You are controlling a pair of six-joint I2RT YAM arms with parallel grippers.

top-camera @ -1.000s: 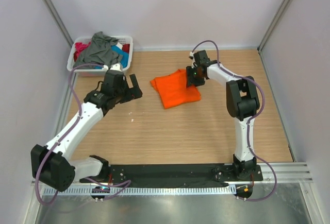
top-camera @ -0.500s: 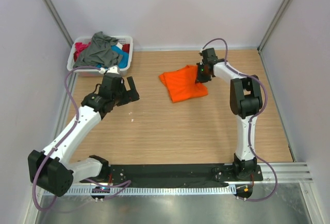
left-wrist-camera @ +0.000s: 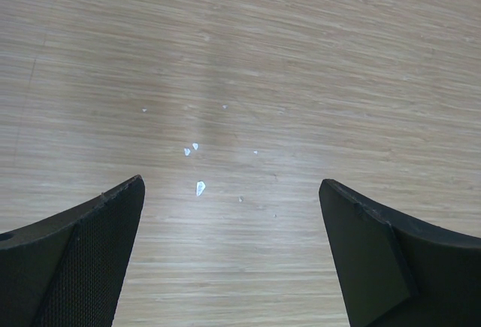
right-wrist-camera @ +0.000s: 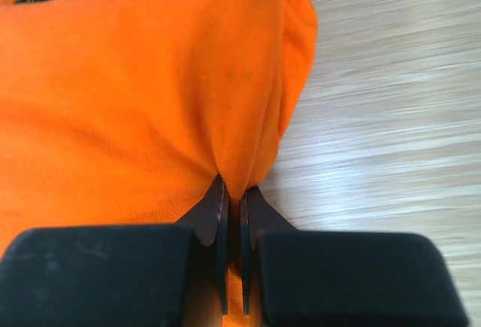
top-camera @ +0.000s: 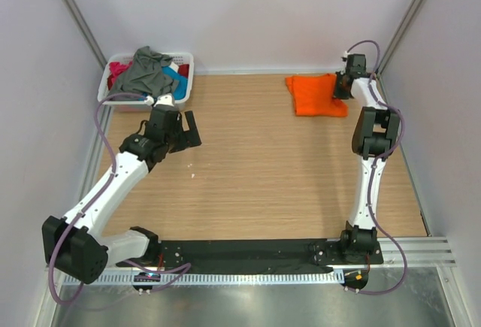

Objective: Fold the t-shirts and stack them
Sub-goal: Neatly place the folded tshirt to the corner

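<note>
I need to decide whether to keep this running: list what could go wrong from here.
1. The right gripper pinches only a thin fold at the edge of the orange t-shirt, so the fabric may slip out.
2. Pulled by that one point, the shirt could bunch up or come unfolded.
3. The shirt lies in the far right corner. The open left gripper hangs near the basket, probably too far away to help.

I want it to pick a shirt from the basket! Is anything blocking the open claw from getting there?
Nothing visible does. Only bare table lies between the open left gripper and the basket, with the grey t-shirt on top.
</note>
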